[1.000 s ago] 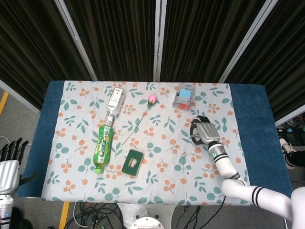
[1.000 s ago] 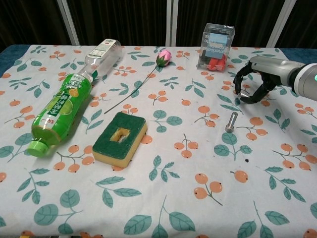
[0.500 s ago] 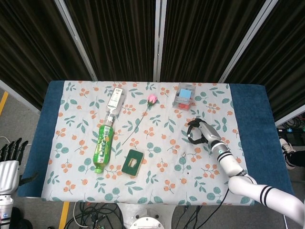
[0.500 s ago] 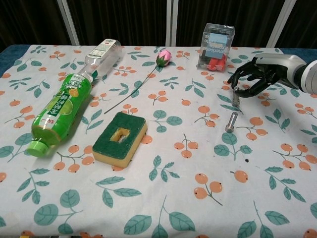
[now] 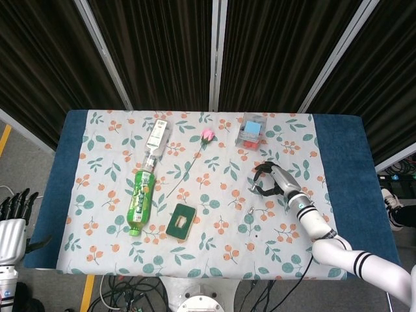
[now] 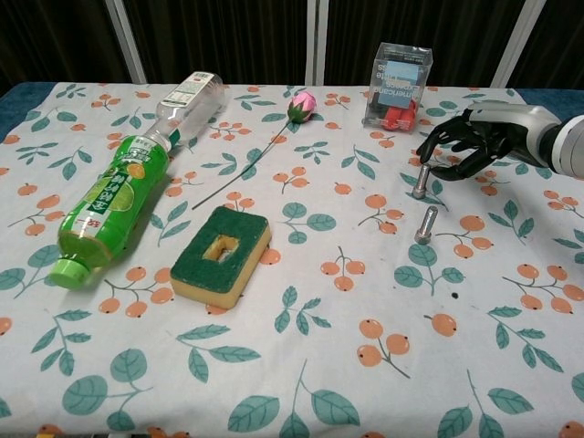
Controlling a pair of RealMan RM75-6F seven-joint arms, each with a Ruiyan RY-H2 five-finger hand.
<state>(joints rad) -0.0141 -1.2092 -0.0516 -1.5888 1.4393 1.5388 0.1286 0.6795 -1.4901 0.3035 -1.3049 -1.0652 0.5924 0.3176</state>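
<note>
My right hand (image 6: 467, 146) (image 5: 270, 179) hovers over the right side of the table, in front of the clear box. Its thumb and a fingertip pinch the top of a small metal bolt (image 6: 420, 181) (image 5: 255, 187), which stands upright on the cloth while the other fingers spread. A second bolt (image 6: 425, 224) (image 5: 250, 210) stands on the cloth a little nearer to me. Off the table's left edge, low down, my left hand (image 5: 13, 218) holds nothing, with its fingers straight.
A clear box (image 6: 398, 84) with red and blue contents stands at the back right. A pink rose (image 6: 301, 105) on a long stem lies at the middle back. A clear bottle (image 6: 190, 102), a green bottle (image 6: 109, 205) and a green-topped sponge (image 6: 222, 254) lie to the left.
My right hand has shifted slightly left and uncurled its fingers. The bolt it holds has come into view standing at its fingertips, close behind the other bolt. The left hand has not moved.
</note>
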